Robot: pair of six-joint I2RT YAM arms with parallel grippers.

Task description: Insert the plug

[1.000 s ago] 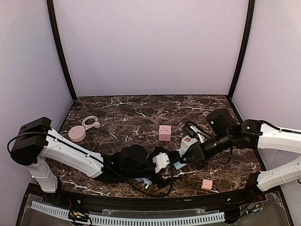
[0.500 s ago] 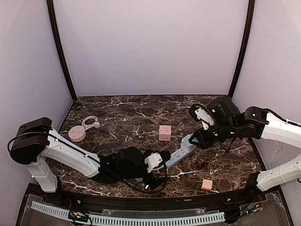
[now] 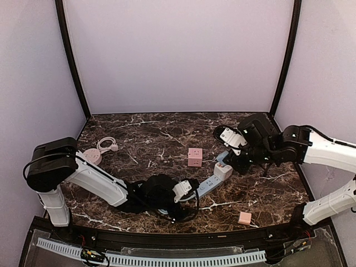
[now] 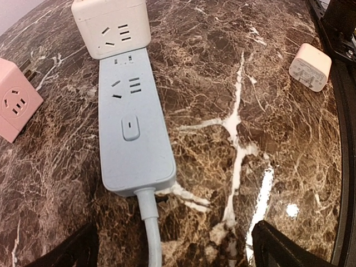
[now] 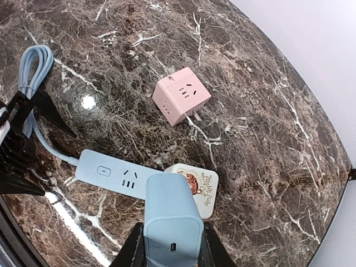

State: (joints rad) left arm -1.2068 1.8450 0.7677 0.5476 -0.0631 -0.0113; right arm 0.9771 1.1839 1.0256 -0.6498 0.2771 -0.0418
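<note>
Above power strip [image 3: 214,179], right end effector [image 5: 172,247] now raised, clamping blue plug [image 5: 171,211], left end effector [image 4: 172,253] spread.

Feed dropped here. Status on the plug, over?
Left tool open, at cord end of power strip. Right tool shut on blue plug, not inserted. White cube occupies far end.

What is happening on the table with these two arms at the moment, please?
The right gripper is shut on a light blue plug and holds it above the blue power strip, close to the white cube adapter at the strip's far end. The left gripper is open at the strip's cord end and is not touching it. The plug is not yet in a socket.
</note>
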